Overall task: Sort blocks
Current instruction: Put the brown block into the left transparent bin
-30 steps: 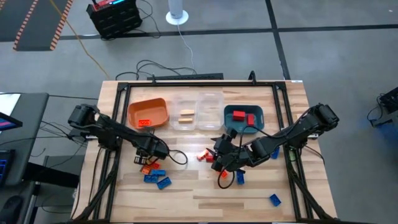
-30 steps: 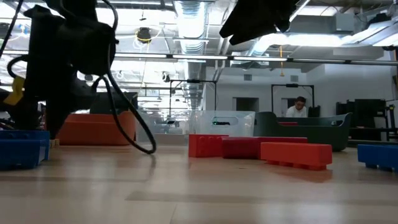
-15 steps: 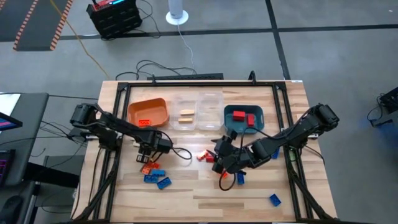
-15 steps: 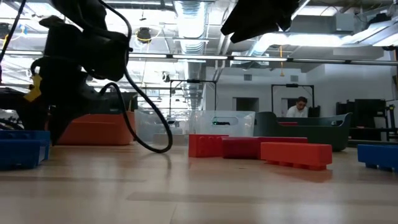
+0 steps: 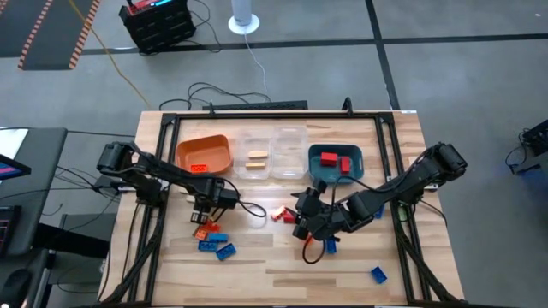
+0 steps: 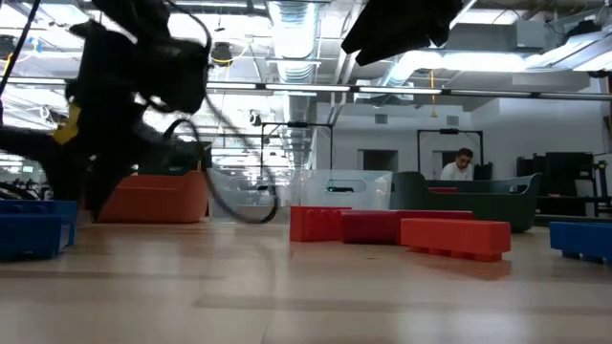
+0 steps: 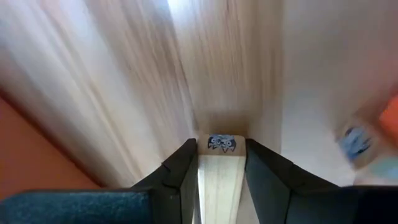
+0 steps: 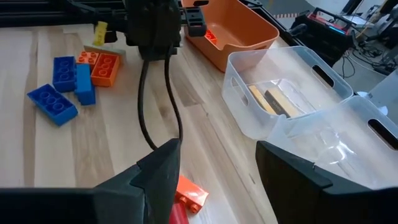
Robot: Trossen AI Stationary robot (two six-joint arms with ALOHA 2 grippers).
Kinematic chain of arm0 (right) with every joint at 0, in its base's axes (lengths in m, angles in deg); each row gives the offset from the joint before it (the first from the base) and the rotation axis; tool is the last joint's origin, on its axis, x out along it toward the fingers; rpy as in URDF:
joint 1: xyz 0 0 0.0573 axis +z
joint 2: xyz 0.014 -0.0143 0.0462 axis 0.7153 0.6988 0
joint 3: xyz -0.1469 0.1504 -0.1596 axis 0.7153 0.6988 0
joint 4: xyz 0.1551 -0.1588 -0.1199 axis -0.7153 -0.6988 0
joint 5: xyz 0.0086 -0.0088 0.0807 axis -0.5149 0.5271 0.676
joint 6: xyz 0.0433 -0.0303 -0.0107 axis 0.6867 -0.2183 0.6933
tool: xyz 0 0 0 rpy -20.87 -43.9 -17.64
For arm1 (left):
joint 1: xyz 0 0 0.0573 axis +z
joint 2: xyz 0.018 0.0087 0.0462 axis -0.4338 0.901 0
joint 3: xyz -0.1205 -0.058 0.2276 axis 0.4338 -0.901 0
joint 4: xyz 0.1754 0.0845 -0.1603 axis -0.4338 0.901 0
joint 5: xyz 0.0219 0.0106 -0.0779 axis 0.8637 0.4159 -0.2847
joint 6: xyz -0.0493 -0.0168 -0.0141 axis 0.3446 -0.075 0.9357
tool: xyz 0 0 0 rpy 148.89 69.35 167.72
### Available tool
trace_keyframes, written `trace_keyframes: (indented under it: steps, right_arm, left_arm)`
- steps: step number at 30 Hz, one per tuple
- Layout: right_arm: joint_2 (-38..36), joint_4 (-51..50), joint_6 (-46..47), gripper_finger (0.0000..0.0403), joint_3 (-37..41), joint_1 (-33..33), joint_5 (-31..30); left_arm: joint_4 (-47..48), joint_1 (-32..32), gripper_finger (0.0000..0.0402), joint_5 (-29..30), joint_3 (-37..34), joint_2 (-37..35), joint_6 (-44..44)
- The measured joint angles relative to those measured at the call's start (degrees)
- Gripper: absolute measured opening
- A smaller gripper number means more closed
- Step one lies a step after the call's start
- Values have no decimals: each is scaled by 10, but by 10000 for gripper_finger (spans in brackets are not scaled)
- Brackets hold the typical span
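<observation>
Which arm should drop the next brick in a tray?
Left, probably. The left gripper already pinches a tan brick and sits near the clear tray holding tan pieces. The right gripper is open and empty, above the red bricks.

On my wooden table (image 5: 282, 261), four trays (image 5: 270, 155) line the far side; loose blocks (image 5: 214, 241) lie nearer than the orange tray (image 5: 204, 154).

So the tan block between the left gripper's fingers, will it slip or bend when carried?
The tan block looks rigid, so bending is unlikely. The left gripper clamps its flat sides, so slipping seems unlikely. It probably weighs little.
</observation>
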Motion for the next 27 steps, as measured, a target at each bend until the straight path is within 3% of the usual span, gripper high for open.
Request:
trace_keyframes:
  steps: [7,10,13,21,27]
  right_arm:
    - [0,-1,10,244,0,-4,-1]
    - [0,-1,13,244,0,1,-2]
    - [0,-8,19,244,0,12,-6]
    - [0,-76,90,244,0,28,-18]
    - [0,-72,95,244,0,20,-18]
  left_arm:
    - [-6,-6,111,29,87,0,-28]
    - [-43,0,110,75,110,-5,-49]
    - [-99,15,110,86,116,-23,-72]
    - [-199,89,110,13,125,-113,-96]
    - [-290,169,110,9,125,-135,-123]
